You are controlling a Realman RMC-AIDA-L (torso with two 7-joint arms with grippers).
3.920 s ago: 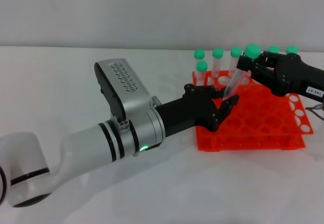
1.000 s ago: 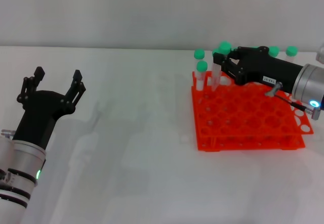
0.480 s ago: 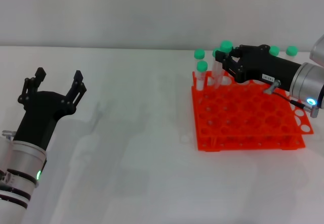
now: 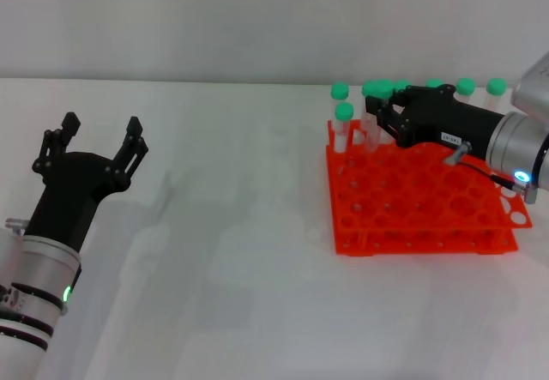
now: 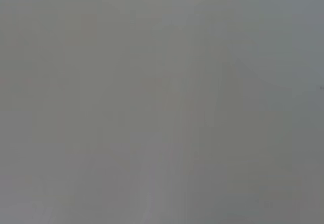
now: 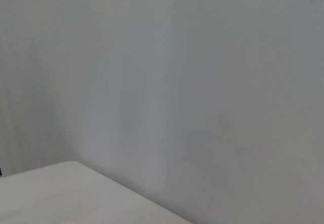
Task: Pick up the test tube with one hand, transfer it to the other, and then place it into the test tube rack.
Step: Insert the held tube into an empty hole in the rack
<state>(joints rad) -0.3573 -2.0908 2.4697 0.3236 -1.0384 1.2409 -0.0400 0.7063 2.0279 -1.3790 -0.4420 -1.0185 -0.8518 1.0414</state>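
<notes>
The orange test tube rack point(image 4: 412, 213) stands on the white table at the right in the head view. My right gripper point(image 4: 381, 111), black with a white label, reaches over the rack's back left corner. It is shut on the test tube point(image 4: 374, 127), just under its green cap. The tube stands upright with its lower part in a hole of the second row from the back. My left gripper point(image 4: 96, 142) is open and empty, held above the table at the far left. Neither wrist view shows a tube, the rack or fingers.
Several other green-capped tubes stand in the rack: two at the left end point(image 4: 344, 123) and more along the back row point(image 4: 466, 87) behind my right wrist. The white table point(image 4: 232, 226) runs between the arms. A pale wall is behind.
My right gripper has lowered the tube and shifted left, so the tube, tilted in the air before, now stands in the rack's second row from the back. My left arm has moved away from the rack to the far left, and its gripper has opened.
</notes>
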